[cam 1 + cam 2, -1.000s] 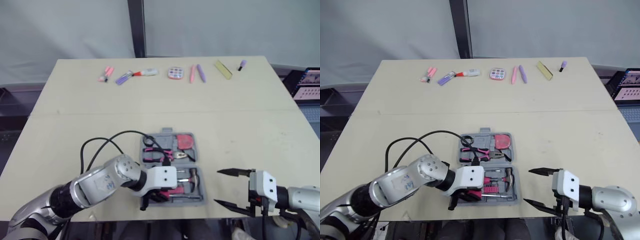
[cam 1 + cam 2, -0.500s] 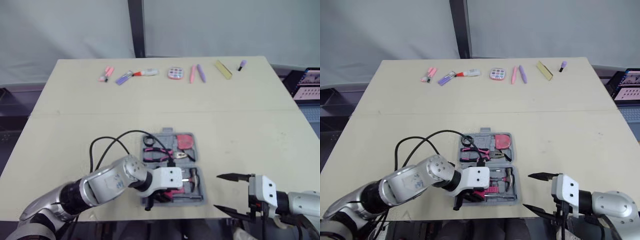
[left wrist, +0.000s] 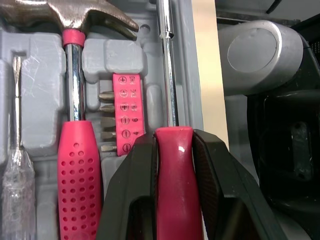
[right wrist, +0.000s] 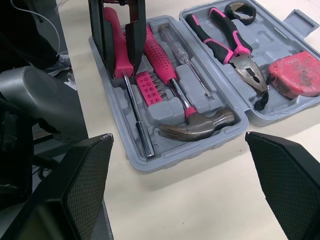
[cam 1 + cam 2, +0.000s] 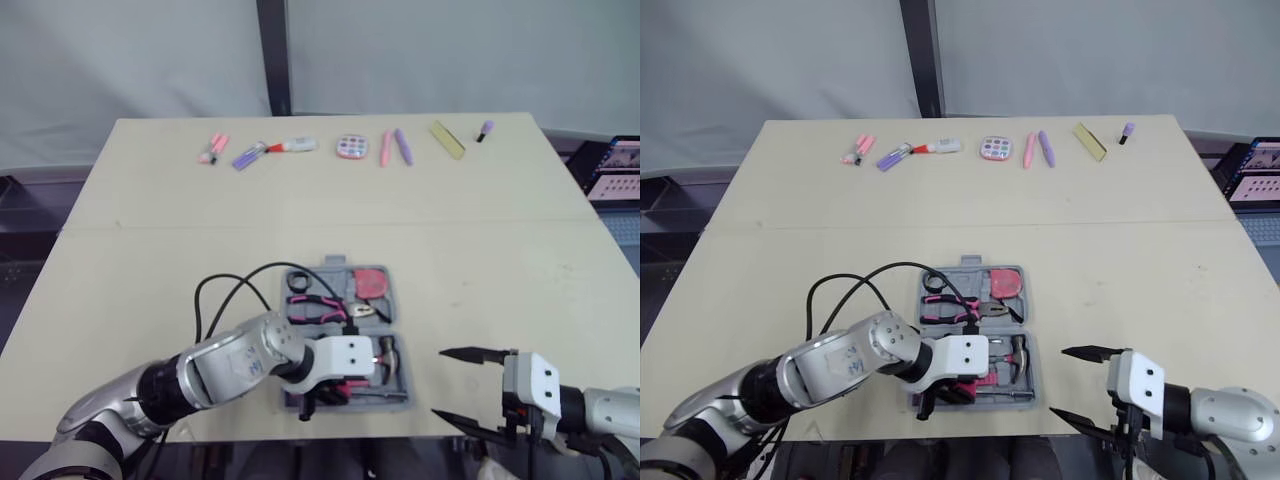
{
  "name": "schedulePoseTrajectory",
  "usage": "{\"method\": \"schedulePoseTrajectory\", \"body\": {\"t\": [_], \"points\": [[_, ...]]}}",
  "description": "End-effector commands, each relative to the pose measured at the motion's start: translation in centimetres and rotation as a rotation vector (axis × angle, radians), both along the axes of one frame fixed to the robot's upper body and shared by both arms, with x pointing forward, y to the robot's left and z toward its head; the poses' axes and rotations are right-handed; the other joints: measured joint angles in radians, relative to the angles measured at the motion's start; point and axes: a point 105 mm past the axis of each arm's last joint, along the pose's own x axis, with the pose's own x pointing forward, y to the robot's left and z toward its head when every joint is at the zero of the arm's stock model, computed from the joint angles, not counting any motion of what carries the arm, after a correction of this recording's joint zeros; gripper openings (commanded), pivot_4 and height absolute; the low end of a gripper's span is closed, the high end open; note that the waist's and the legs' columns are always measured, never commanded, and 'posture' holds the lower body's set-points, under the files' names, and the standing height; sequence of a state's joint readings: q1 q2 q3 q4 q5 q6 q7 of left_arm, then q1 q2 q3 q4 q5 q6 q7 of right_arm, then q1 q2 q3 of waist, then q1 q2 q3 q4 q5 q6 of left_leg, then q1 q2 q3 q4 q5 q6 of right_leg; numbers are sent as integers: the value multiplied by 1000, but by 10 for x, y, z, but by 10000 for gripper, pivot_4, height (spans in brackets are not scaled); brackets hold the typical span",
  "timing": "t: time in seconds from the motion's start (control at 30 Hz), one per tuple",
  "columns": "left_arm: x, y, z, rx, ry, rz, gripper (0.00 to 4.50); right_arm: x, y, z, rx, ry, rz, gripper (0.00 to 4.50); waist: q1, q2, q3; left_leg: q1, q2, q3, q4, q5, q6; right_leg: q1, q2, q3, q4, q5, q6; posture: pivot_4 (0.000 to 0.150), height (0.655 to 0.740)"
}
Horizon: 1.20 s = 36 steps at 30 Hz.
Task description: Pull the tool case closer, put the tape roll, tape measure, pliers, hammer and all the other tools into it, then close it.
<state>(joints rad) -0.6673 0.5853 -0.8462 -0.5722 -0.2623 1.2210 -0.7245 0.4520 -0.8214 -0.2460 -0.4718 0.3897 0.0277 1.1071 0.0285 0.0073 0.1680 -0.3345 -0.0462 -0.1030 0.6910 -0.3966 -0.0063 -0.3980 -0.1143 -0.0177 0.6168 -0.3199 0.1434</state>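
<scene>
On the tan surface (image 5: 150, 250), left jaws pinch a pink-handled screwdriver (image 3: 175, 180) inside the open tool case (image 4: 200, 146); right jaws spread nearby.

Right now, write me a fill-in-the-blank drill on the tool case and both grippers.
1. The left gripper has its fingers shut on the pink handle of the ____.
2. In the case, the bits lie between that tool's shaft and the handle of the ____.
3. The right gripper, right of the case, has its fingers ____.
4. The tape measure lies beside the nose of the ____.

Missing words: screwdriver; hammer; open; pliers.
</scene>
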Motion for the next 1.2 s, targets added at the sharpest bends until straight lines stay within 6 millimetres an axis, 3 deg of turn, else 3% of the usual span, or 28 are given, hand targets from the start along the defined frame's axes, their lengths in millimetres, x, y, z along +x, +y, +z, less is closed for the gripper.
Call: {"method": "schedulePoseTrajectory", "body": {"t": [0.03,0.67,0.9,1.03,1.07,1.13,1.2], "points": [[1,-4,3,-9,-23,-12,5449,0,2,10,16,-39,1,45000,0,0,0,0,0,0,0,0,0,0,0,0,0,0,0,1500,7400],[1,-7,-3,-9,-18,3,5449,2,0,12,18,-45,-17,45000,1,0,0,0,0,0,1,0,0,0,0,0,1,0,0,1500,7400],[2,-4,10,-44,37,57,38110,3,1,12,24,-46,-18,45000,0,0,0,0,0,0,2,0,0,0,0,0,2,0,0,1500,7400],[4,0,21,-94,64,100,38110,5,2,12,28,-49,-18,45000,-1,0,0,0,0,0,2,0,0,0,0,0,2,0,0,1500,7400],[6,1,23,-105,67,118,31390,5,2,12,28,-50,-18,45000,-1,0,0,0,0,0,2,0,0,0,0,0,2,0,0,1500,7400],[8,4,25,-117,63,129,23855,5,2,12,30,-51,-19,45000,-1,0,0,0,0,0,2,0,0,0,0,0,2,0,0,1500,7400],[10,7,27,-177,31,128,13110,5,2,12,32,-53,-20,45000,-2,0,0,0,0,-1,2,0,0,0,0,0,2,0,0,1500,7400]]}}
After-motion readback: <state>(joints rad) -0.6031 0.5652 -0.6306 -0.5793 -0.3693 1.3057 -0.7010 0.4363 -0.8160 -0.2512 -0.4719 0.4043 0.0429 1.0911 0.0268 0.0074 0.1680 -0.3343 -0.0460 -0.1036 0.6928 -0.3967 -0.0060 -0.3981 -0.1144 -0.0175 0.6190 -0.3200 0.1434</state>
